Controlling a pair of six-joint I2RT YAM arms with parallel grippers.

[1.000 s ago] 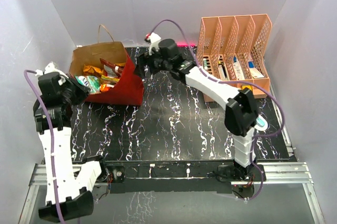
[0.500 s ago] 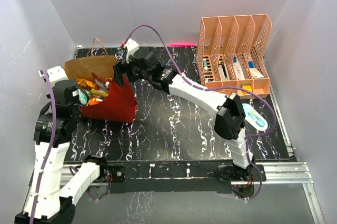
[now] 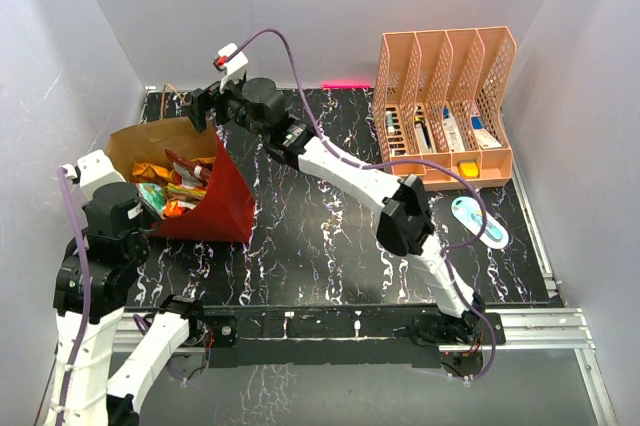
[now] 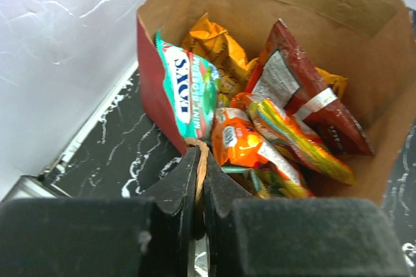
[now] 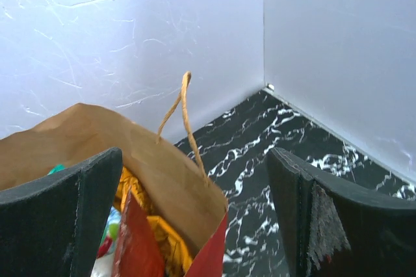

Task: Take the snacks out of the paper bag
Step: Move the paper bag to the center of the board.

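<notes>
The paper bag [image 3: 215,201], dark red outside and brown inside, stands tilted at the left of the table with its mouth open. Several snacks lie inside: a teal packet [image 4: 190,88], an orange one [image 4: 239,142], a red one [image 4: 300,92] and a yellow one [image 4: 214,44]. My left gripper [image 4: 200,163] is shut on the bag's near twisted handle; in the top view it [image 3: 148,226] sits at the bag's near-left rim. My right gripper [image 3: 200,106] is open and empty over the bag's far rim. The far handle [image 5: 185,114] stands between its fingers, untouched.
A peach file organiser [image 3: 445,96] holding small items stands at the back right. A white-and-blue oval packet [image 3: 478,221] lies on the table at the right. White walls close in the left and back sides next to the bag.
The bag has shifted left and toward the near side and tilted more open. My left arm pulled back with the handle. My right gripper swung left, from the bag's right side to above its far rim.
</notes>
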